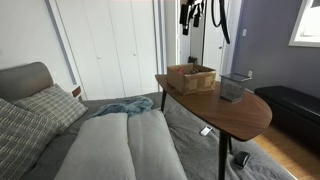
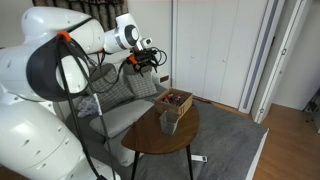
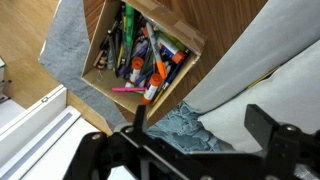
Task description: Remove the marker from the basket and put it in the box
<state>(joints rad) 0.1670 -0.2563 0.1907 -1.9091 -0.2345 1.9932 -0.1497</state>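
The grey mesh basket (image 1: 236, 87) stands on the oval wooden table, with the brown box (image 1: 190, 77) beside it; both also show in an exterior view, the basket (image 2: 170, 121) and the box (image 2: 178, 100). The marker cannot be made out in the basket at this size. In the wrist view the box (image 3: 193, 52) is seen from above and holds several pens and markers. My gripper (image 3: 200, 125) is open and empty, high above the box's near side (image 1: 192, 14) (image 2: 150, 58). The basket is out of the wrist view.
The table (image 1: 225, 110) stands over a grey couch (image 1: 120, 145) with a crumpled blue cloth (image 3: 180, 125) and checked cushions (image 1: 50, 105). White closet doors (image 1: 110, 45) are behind. A dark bench (image 1: 295, 105) stands beyond the table.
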